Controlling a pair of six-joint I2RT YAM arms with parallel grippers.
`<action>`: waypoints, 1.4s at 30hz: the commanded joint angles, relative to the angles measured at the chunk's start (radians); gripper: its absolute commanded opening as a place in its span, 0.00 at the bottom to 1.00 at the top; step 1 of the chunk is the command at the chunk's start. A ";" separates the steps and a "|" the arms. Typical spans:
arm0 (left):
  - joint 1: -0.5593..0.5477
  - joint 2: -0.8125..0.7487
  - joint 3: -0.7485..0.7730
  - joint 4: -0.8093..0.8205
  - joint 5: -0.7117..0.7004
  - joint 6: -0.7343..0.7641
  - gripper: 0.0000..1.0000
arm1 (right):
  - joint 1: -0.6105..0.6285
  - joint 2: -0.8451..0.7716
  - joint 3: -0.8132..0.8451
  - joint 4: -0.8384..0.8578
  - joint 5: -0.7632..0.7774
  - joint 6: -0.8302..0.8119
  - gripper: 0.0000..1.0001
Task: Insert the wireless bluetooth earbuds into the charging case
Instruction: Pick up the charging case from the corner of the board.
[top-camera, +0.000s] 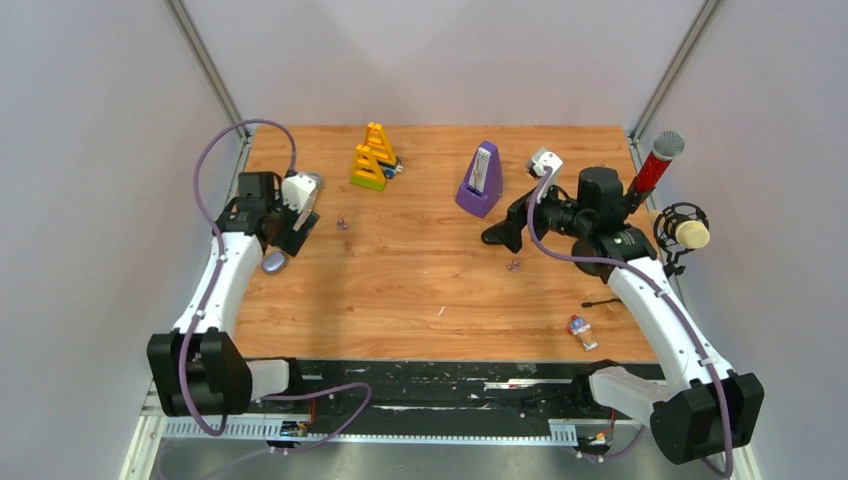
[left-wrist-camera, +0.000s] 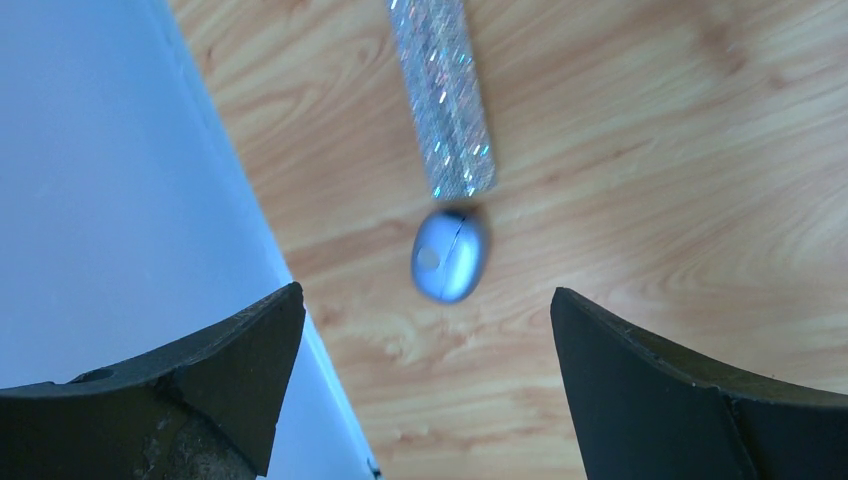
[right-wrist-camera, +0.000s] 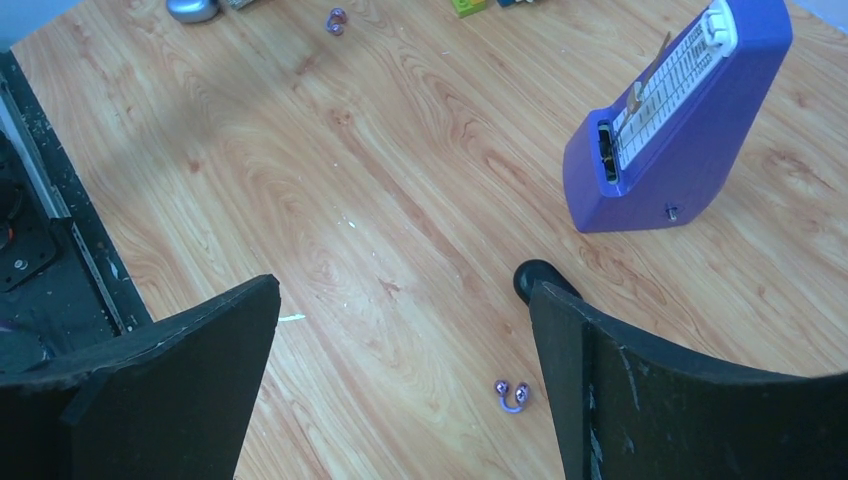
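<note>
A small glossy black rounded object lies on the wood near the purple metronome (right-wrist-camera: 680, 120). My right finger hides most of it. My right gripper (right-wrist-camera: 402, 288) hovers open over the table with nothing between its fingers; in the top view it (top-camera: 497, 236) is right of centre. The earbuds are in view. My left gripper (left-wrist-camera: 428, 293) stands open at the table's left edge (top-camera: 297, 238), just above a pale grey-blue oval lump (left-wrist-camera: 450, 255), probably the charging case.
A purple earbud lies by my right finger, another (top-camera: 342, 224) left of centre. A glittery silver strip (left-wrist-camera: 443, 95) lies beyond the lump. A yellow toy (top-camera: 372, 157) stands at the back, a red microphone (top-camera: 655, 160) at the right wall, a small figure (top-camera: 580, 332) at the front right.
</note>
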 joint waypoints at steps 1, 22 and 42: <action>0.097 -0.065 -0.055 -0.083 0.012 0.099 1.00 | 0.023 -0.013 0.000 0.042 -0.015 0.003 0.99; 0.327 0.361 0.004 -0.003 0.244 0.314 1.00 | 0.045 -0.030 -0.008 0.041 0.005 -0.036 0.99; 0.333 0.363 -0.012 -0.041 0.282 0.337 0.50 | 0.049 -0.024 -0.007 0.048 -0.001 -0.016 0.98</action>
